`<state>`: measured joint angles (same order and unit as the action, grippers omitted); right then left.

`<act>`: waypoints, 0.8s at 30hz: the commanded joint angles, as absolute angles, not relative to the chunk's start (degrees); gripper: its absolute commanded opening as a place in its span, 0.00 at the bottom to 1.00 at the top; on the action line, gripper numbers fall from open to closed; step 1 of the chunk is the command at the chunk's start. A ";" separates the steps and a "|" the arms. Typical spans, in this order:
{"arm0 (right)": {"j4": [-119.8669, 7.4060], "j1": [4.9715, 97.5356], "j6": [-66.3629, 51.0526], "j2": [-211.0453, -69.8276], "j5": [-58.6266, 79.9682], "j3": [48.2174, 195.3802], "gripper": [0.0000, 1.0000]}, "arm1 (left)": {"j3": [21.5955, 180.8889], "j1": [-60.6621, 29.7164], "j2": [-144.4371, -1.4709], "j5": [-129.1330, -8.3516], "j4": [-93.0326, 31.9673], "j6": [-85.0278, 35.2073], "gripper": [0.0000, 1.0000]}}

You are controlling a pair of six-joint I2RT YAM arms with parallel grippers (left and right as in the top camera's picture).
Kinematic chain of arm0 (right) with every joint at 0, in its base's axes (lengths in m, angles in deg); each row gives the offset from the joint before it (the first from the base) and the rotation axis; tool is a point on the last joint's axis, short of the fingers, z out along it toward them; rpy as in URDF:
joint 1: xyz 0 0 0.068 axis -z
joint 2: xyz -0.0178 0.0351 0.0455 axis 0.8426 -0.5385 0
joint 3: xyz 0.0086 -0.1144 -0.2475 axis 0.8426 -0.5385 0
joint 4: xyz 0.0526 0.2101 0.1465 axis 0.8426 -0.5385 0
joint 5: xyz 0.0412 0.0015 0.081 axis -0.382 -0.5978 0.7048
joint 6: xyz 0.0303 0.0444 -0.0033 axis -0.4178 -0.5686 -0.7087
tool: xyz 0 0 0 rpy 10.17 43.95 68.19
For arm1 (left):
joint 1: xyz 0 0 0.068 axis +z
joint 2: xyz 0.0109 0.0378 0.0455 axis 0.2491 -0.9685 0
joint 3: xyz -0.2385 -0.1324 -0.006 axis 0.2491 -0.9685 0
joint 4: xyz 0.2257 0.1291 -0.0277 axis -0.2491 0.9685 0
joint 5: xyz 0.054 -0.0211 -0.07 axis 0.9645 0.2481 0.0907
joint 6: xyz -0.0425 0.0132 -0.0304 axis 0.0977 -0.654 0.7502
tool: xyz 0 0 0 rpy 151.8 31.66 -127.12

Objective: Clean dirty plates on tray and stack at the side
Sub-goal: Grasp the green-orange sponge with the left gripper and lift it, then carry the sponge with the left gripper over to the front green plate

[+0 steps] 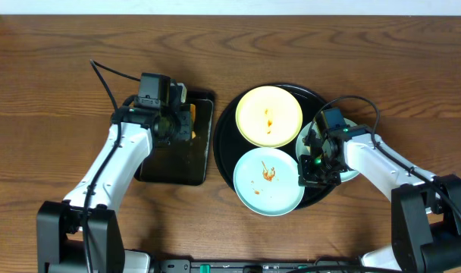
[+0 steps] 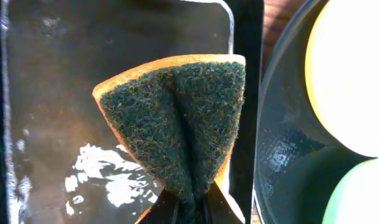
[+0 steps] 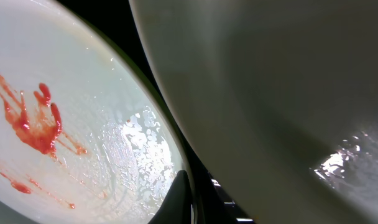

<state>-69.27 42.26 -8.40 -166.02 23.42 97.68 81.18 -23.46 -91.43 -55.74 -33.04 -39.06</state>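
Note:
A large round black tray (image 1: 224,129) holds three plates. A pale yellow plate (image 1: 268,115) with a small orange smear lies at its far side. A blue-green plate (image 1: 268,180) with red sauce streaks lies at its near side and shows in the right wrist view (image 3: 64,93). A second blue-green plate (image 1: 350,155) sits at the tray's right edge, tilted up (image 3: 288,81). My right gripper (image 1: 315,163) is at the near plate's right rim and looks shut on it (image 3: 195,186); one finger is hidden. My left gripper (image 1: 181,121) is shut (image 2: 192,205) on a folded green-and-orange sponge (image 2: 176,118).
A smaller rectangular black tray (image 1: 177,163), wet inside (image 2: 52,93), lies just left of the round tray (image 2: 282,143), under the sponge. The yellow plate (image 2: 350,74) is close to the sponge's right. The wooden table (image 1: 56,91) surrounds both trays.

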 commanded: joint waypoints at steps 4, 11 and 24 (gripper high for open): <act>-69.77 41.19 -8.49 -166.63 21.50 97.66 0.01 | 79.14 -26.15 -91.46 -54.97 -32.95 -38.12 0.07; -69.84 41.19 -8.49 -166.63 21.50 97.66 0.01 | 74.49 -27.26 -92.70 -53.09 -36.62 -36.75 0.08; -70.01 41.19 -8.49 -166.63 21.50 97.66 0.01 | 72.04 -33.89 -93.60 -58.25 -41.36 -32.68 0.08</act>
